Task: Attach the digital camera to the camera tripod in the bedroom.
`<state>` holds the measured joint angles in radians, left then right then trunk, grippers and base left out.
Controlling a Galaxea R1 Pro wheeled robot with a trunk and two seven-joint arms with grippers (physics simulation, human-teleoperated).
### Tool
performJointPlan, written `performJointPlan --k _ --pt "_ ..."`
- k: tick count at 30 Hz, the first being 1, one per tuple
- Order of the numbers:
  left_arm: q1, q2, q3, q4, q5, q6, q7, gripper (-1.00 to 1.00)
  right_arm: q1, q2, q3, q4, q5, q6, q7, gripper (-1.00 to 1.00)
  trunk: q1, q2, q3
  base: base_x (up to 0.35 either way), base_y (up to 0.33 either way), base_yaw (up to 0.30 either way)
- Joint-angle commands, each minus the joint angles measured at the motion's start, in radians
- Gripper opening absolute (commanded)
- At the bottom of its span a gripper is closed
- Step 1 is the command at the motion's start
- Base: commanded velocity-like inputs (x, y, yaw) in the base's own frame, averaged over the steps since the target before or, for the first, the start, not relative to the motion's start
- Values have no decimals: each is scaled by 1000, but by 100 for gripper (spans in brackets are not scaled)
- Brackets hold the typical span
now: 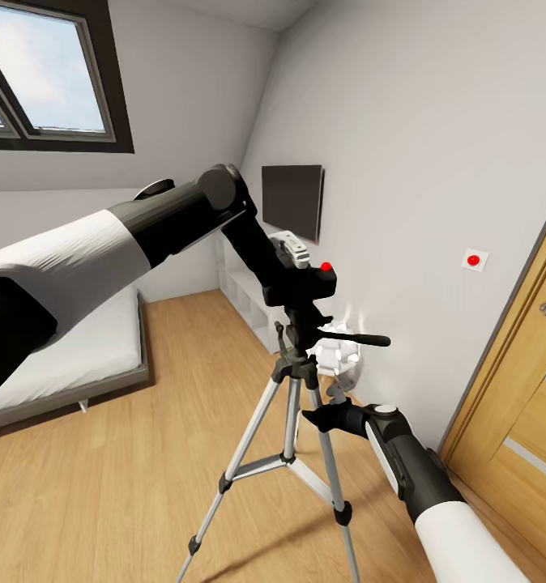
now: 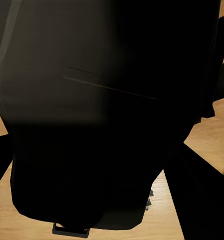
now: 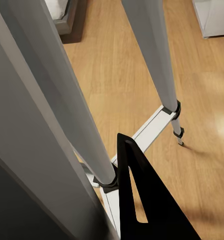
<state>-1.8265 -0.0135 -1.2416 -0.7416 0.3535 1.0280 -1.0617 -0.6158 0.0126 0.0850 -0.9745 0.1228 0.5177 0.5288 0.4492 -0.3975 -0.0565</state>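
Digital camera [image 1: 312, 281] sat level on the camera tripod [image 1: 293, 421] head, long axis running left-right. Your left gripper [image 1: 293, 263] covered most of it; I couldn't tell your finger spread. Your right gripper [image 1: 322, 417] reached beside a leg, its state unclear.

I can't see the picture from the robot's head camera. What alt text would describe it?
In a bedroom, the robot's left arm holds a small black digital camera on top of a silver-legged camera tripod. Its right end effector is low beside the tripod's legs. Behind are a grey bed, a wall TV and a wooden door.
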Motion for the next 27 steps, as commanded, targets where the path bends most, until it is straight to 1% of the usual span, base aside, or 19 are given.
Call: performJointPlan --k 1,14,15,27 --pt "-2 0 -2 0 1 3 -3 -100 -1 1 -1 -3 0 1 7 -100 1 -2 -3 0 0 0" --pt "-2 1 -2 -1 2 3 -3 -100 -1 1 0 -3 0 1 5 -100 1 -2 -3 0 0 0" --pt "-2 1 -2 -1 2 3 -3 100 -1 1 0 -3 0 1 6 -100 1 -2 -3 0 0 0" --pt "-2 1 -2 -1 2 3 -3 100 -1 1 -1 -3 0 1 5 -100 1 -2 -3 0 0 0"
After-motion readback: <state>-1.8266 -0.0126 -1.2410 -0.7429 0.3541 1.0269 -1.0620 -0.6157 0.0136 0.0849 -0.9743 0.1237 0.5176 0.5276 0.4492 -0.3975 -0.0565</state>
